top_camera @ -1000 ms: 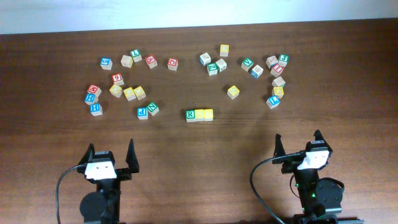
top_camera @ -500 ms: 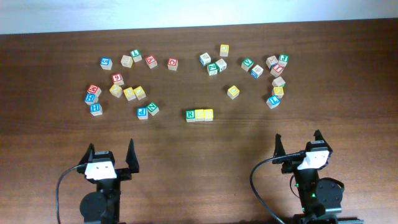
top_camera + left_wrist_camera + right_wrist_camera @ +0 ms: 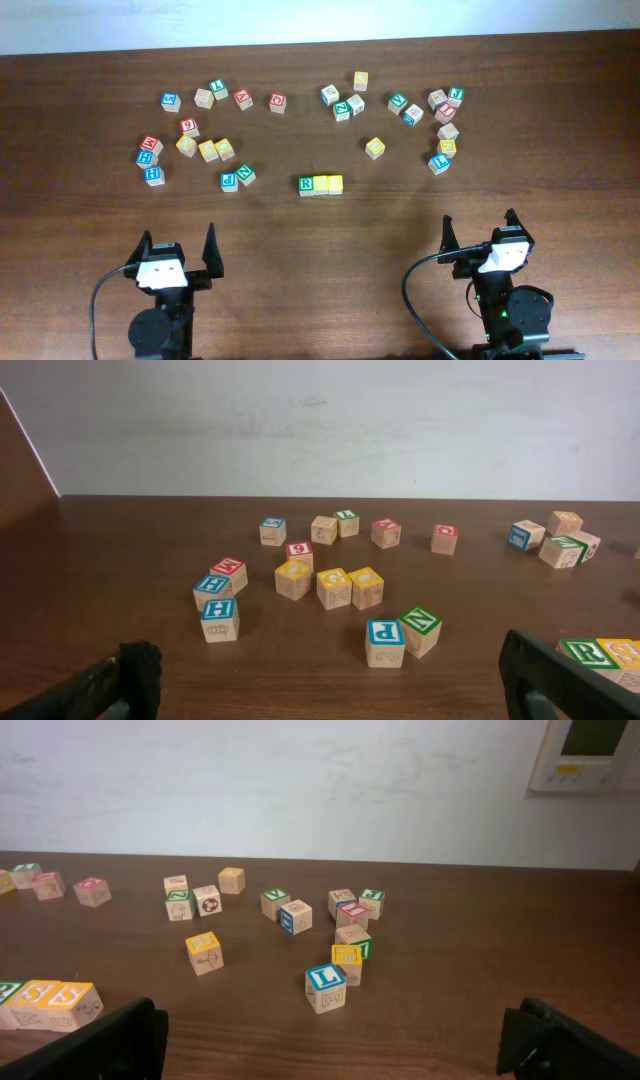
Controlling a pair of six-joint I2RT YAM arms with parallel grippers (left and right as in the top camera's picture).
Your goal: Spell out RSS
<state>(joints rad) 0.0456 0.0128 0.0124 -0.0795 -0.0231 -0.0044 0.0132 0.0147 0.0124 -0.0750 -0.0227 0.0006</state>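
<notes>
Three cubes stand touching in a row at mid-table: the green R cube [image 3: 306, 185], then two yellow S cubes [image 3: 321, 184] [image 3: 335, 183]. The R cube shows at the right edge of the left wrist view [image 3: 585, 654], and the S cubes at the left edge of the right wrist view [image 3: 70, 1001]. My left gripper [image 3: 178, 248] is open and empty near the front edge, left of the row. My right gripper [image 3: 480, 229] is open and empty near the front edge, right of the row.
Several loose letter cubes lie scattered at the back left [image 3: 205, 150] and back right [image 3: 412, 114]. A lone yellow cube [image 3: 374, 147] sits behind the row. A blue P cube [image 3: 384, 642] and a blue L cube [image 3: 326, 986] are the cubes nearest the grippers.
</notes>
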